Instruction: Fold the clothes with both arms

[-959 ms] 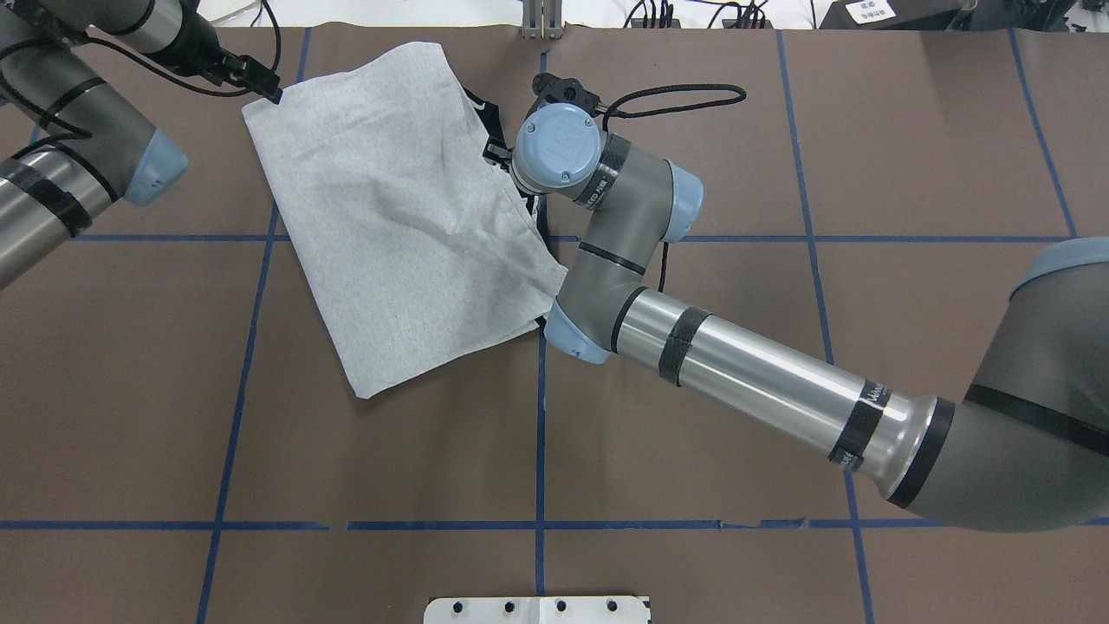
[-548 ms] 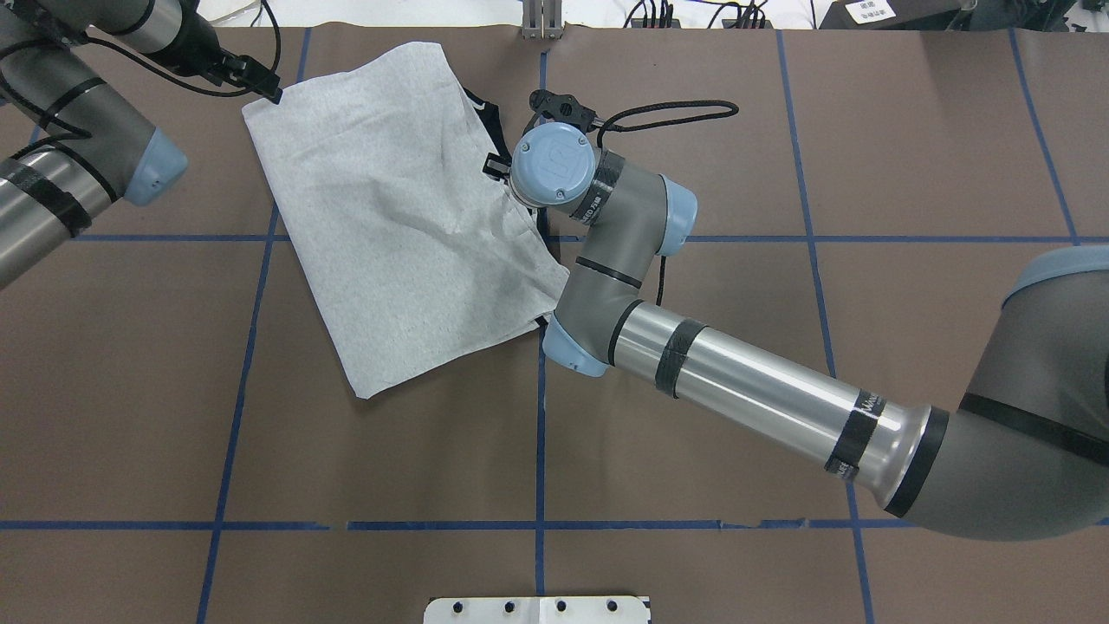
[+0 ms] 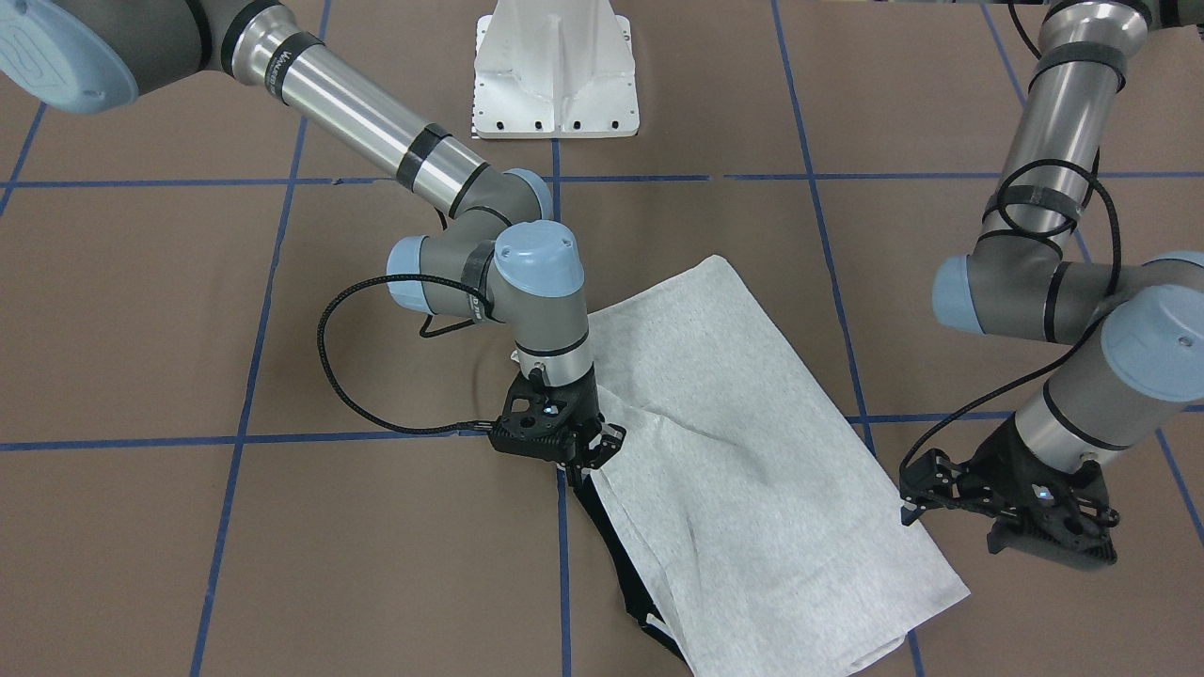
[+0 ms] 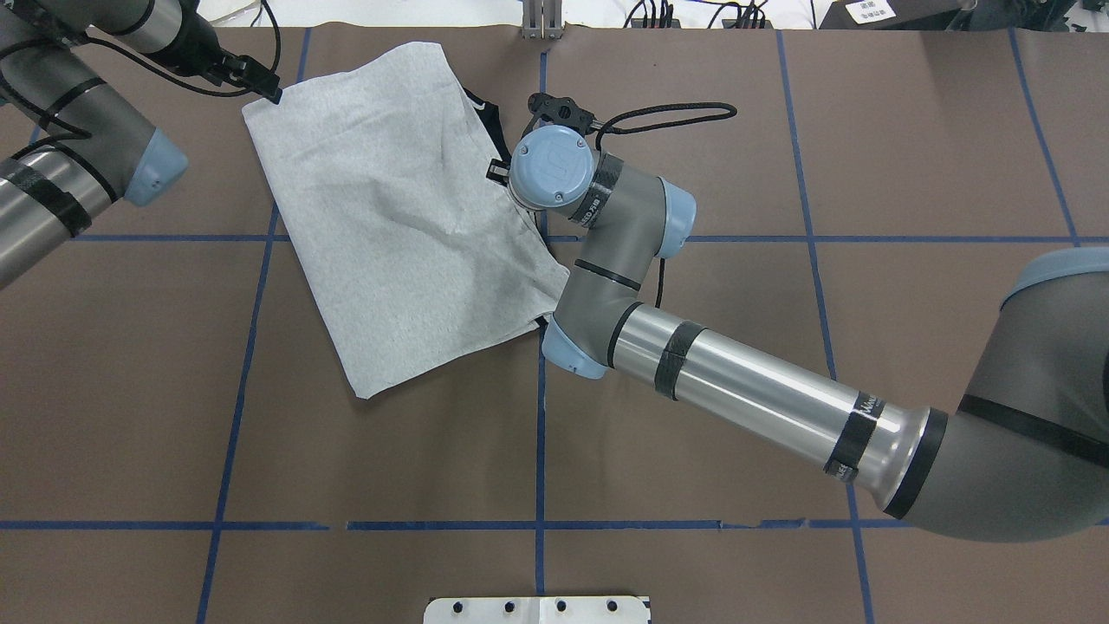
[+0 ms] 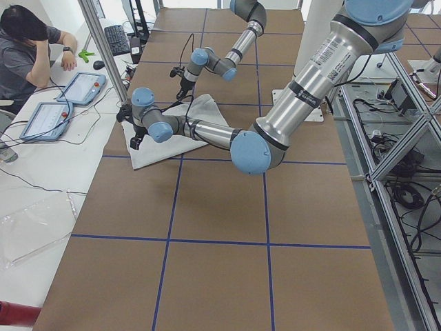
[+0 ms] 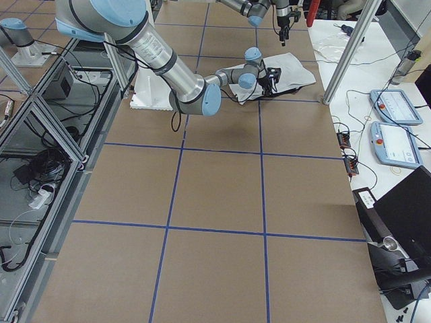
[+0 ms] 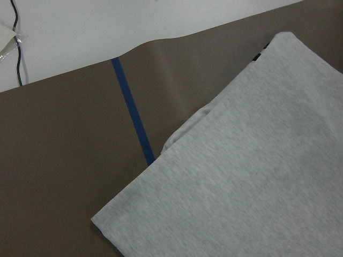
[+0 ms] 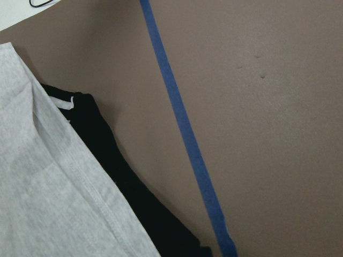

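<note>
T-shirt [image 4: 390, 217] lay flat, folded to a long grey rectangle, plain side up, no print showing. Long axis ran diagonal in the overhead view: one short end at the table's far edge, the other angled toward the robot & table centre. Black collar [image 4: 487, 117] peeked out from under the long edge on the robot's right, near the far end.

R gripper [image 3: 591, 451] slanted down at that same long edge, right by the collar. Fingers nearly shut, cloth edge pinched between them. R wrist cam showed only hem, black fabric & tape. L gripper [image 4: 264, 85] sat at the far corner on the robot's left, tip just at the cloth in the overhead view. Wide or narrow, can't tell. L wrist cam showed the corner lying flat.

Table [image 4: 865, 338] had a brown cover w/ a blue tape grid [image 4: 540, 433], and the shirt straddled two grid lines. Brown cover ran on well past the shirt toward the white pedestal [image 3: 555, 85] & to the robot's right. R arm [image 4: 745, 390] crossed that stretch.

Beyond the far edge was a white bench w/ two pendants [image 5: 81, 86], a person [image 5: 24, 48] seated there.
</note>
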`<state>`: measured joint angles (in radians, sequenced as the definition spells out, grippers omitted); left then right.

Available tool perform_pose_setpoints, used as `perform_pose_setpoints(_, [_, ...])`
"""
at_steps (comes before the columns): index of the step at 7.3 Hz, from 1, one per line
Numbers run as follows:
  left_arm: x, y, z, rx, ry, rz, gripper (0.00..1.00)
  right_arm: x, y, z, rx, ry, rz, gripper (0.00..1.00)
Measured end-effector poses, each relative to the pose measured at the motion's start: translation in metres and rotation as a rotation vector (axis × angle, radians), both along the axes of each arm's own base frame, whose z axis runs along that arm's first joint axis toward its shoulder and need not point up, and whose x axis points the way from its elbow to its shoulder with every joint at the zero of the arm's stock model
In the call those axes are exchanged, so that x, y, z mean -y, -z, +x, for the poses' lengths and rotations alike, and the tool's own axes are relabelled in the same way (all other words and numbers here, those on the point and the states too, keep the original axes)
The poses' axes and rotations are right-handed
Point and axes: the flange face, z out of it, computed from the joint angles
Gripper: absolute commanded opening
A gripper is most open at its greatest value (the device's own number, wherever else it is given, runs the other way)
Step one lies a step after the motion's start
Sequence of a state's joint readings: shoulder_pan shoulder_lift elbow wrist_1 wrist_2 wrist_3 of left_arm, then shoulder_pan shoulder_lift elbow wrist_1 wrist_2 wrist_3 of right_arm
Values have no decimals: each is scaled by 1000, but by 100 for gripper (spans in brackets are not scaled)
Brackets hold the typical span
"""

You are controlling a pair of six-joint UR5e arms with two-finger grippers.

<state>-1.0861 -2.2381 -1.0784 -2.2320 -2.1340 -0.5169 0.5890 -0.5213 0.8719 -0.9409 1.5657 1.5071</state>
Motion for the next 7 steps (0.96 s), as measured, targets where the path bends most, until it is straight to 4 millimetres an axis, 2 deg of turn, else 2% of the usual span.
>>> perform_pose_setpoints(2, [0, 0, 0, 0, 0, 0, 100, -8, 17, 10, 14, 18, 2, 0])
perform_pose_setpoints(3, [0, 0, 0, 0, 0, 0, 100, -23, 24, 28, 9, 26, -7, 0])
perform_pose_setpoints(4, [0, 0, 0, 0, 0, 0, 100, -51, 16, 50, 5, 39, -12, 0])
perform_pose_setpoints(6, [0, -1, 0, 0, 0, -1, 100, -118, -22, 95, -5, 69, -14, 0])
perform_pose_setpoints(7, [0, -1, 0, 0, -1, -1, 100, -148, -40, 109, -21, 76, -7, 0])
